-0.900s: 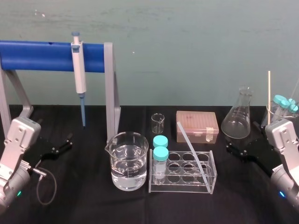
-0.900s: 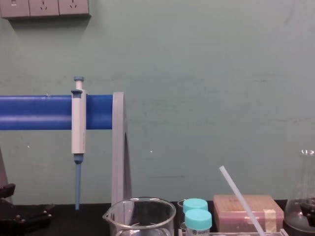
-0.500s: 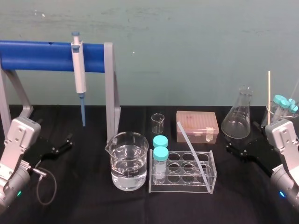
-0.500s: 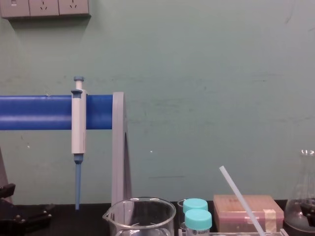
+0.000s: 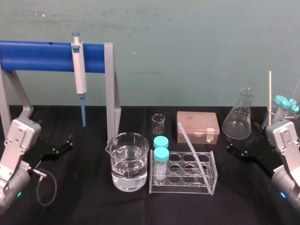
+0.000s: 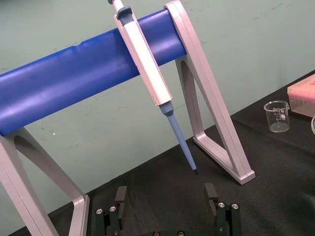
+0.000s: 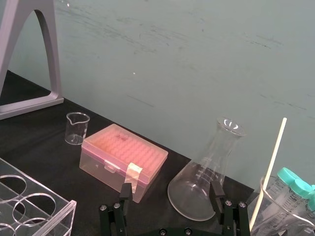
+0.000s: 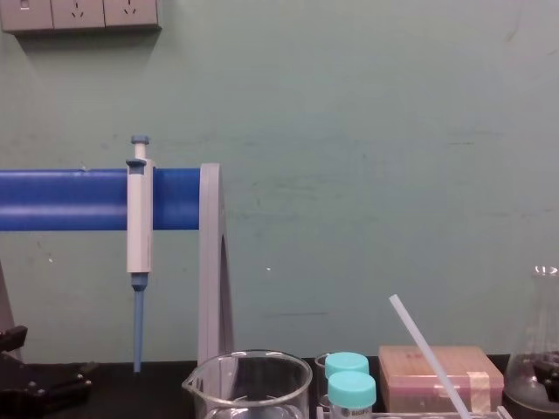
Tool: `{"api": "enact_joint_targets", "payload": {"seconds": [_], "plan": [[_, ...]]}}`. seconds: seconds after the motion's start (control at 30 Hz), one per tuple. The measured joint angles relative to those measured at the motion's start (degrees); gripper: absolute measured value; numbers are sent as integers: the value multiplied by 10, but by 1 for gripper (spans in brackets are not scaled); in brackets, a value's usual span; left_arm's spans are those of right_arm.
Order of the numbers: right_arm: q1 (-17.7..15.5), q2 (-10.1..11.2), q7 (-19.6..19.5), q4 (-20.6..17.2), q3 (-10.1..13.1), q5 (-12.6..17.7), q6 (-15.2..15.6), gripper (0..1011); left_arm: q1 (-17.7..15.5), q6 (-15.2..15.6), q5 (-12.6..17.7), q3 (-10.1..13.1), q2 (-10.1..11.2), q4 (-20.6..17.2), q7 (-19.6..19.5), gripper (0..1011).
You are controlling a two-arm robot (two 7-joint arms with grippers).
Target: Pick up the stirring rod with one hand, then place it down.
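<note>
Stock as I read it from my station, near to far.

- Left gripper (image 5: 62, 144): low over the left of the black table (image 5: 93, 206), jaws spread wide, nothing in them.
- Right gripper (image 5: 243, 139): low on the right, just in front of the flask (image 5: 237, 117), jaws likewise wide and empty.
- Clear rack (image 5: 183, 190), centre: holds two teal-capped vials (image 5: 161, 154) at its left end.
- Stirring rod (image 5: 193, 152): foot in the rack's right side, leaning up and back toward the pink box (image 5: 198, 126). Neither gripper is near it.
- Beaker of water (image 5: 129, 161): just left of the rack.
- Pipette (image 5: 79, 75): hanging on the blue stand (image 5: 37, 56), far left.

Progress, as I judge it: nothing is done. The reach, the grasp, the lift and the set-down all remain.
</note>
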Motion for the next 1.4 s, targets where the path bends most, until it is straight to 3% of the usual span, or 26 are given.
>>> {"api": "enact_joint_targets", "payload": {"seconds": [1.23, 1.3, 1.4], "plan": [[0, 1, 4, 0, 3, 1, 1, 1000, 0, 0, 0, 0, 0, 0, 0, 1000], [0, 2, 15, -1, 9, 9, 3, 1002, 0, 0, 0, 0, 0, 0, 0, 1000], [-4, 7, 47, -15, 28, 47, 15, 1000, 0, 0, 0, 0, 0, 0, 0, 1000]]}}
